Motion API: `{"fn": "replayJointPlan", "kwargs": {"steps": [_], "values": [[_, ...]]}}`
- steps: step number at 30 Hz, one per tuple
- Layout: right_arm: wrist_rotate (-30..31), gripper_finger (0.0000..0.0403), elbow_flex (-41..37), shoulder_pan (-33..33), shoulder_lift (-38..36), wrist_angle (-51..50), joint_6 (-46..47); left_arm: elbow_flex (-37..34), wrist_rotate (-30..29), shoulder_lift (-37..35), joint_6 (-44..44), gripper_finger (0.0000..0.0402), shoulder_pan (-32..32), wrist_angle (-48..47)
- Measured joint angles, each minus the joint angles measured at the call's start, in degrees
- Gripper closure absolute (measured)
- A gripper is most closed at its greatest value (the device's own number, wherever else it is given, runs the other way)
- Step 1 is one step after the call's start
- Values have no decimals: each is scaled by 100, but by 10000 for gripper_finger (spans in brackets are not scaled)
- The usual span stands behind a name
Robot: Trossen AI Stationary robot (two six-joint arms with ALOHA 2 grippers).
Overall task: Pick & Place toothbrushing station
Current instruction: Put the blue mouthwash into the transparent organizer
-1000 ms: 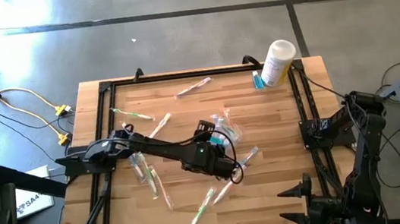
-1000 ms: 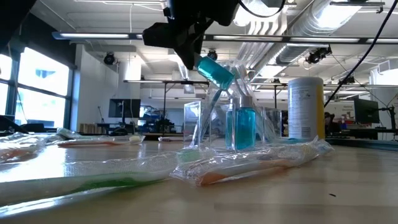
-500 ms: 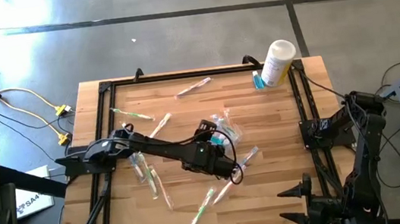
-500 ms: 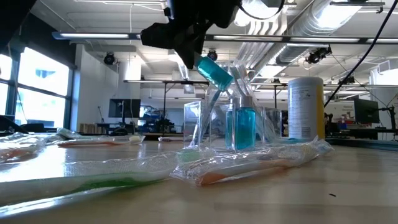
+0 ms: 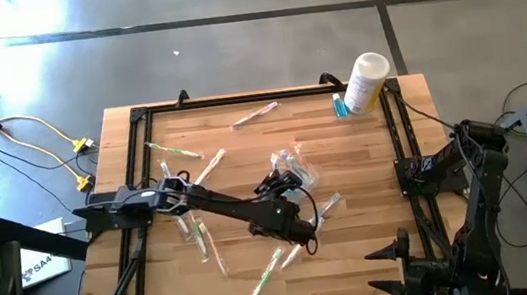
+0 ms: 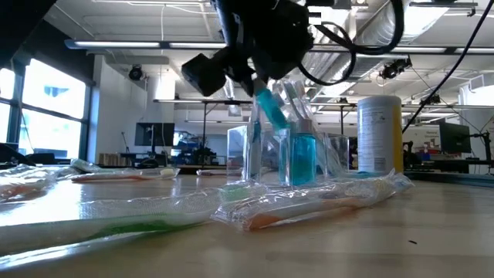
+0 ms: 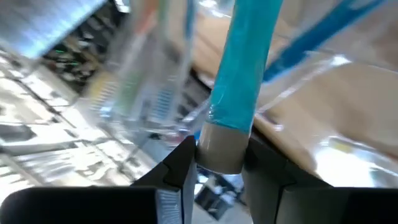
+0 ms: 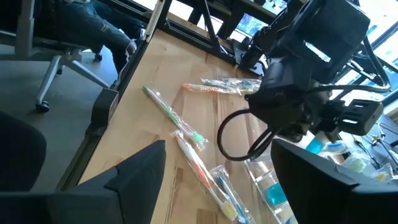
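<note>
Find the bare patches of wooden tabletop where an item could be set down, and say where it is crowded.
Free: the strip between the clear plastic bag and the white cylindrical canister, and the corner nearest the right gripper. Crowded: around the left gripper holding a teal tube, among wrapped toothbrushes.

White canister [image 5: 367, 81] at table's [image 5: 358, 257] far corner, yellow cables [image 5: 53, 153]
</note>
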Motion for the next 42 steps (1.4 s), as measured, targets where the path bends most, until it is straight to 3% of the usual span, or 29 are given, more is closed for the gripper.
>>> {"fn": "replayJointPlan", "kwargs": {"steps": [4, 8, 12, 25, 38, 42], "values": [[-5, 119, 0, 0, 1, -2, 0, 0, -456, 0, 980, 309, -104, 555], [-5, 119, 0, 0, 0, 0, 36, 2, -424, 0, 2098, 309, -165, 1128], [-45, 119, 0, 0, 0, -6, 111, 2, -438, 0, 2567, 309, -146, 1403], [-189, 119, 0, 0, 0, -13, 114, 2, -313, 0, 2752, 309, -70, 1281], [-175, 119, 0, 0, 0, -215, 260, 0, 243, 0, 2688, 309, -13, 1190], [-171, 119, 0, 0, 0, -214, 260, 2, 108, 55, 2648, 309, 24, 1316]]}}
